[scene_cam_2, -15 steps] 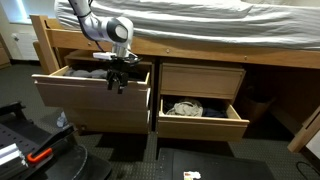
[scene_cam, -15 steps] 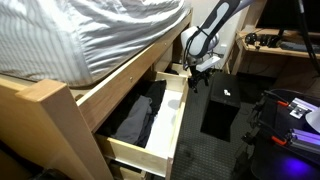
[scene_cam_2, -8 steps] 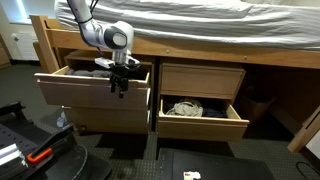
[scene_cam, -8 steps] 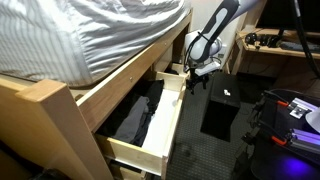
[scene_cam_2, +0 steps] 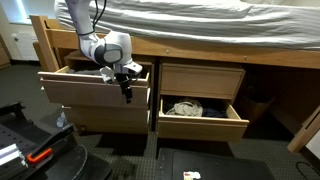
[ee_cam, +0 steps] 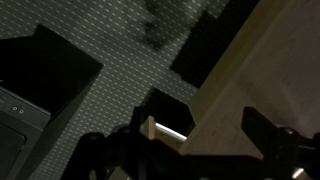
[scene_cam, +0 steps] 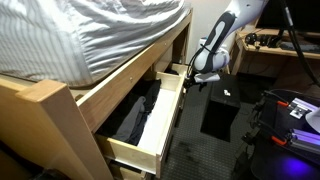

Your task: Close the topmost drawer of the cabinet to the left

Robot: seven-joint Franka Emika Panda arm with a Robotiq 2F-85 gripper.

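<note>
The topmost drawer [scene_cam: 166, 122] is a long pale-wood drawer holding dark cloth [scene_cam: 135, 115]. It stands part way out of the cabinet [scene_cam: 112, 84], a large pine bed frame. In an exterior view its wide front panel [scene_cam_2: 92, 90] shows at the upper left of the frame [scene_cam_2: 200, 58]. My gripper [scene_cam: 202, 80] is at the drawer's front, against the panel near its right end [scene_cam_2: 126, 88]. In the wrist view the gripper [ee_cam: 185, 142] is open, with the pale panel edge [ee_cam: 250, 70] between its dark fingers.
A small black box unit [scene_cam: 222, 108] stands on the carpet just past the drawer front. A lower drawer [scene_cam_2: 200, 120] to the right is open with clothes in it. A brown desk [scene_cam: 272, 45] is behind. Black and red equipment [scene_cam_2: 30, 150] sits on the floor.
The drawer has slid some way into the bed frame. My gripper has moved with its front panel toward the frame.
</note>
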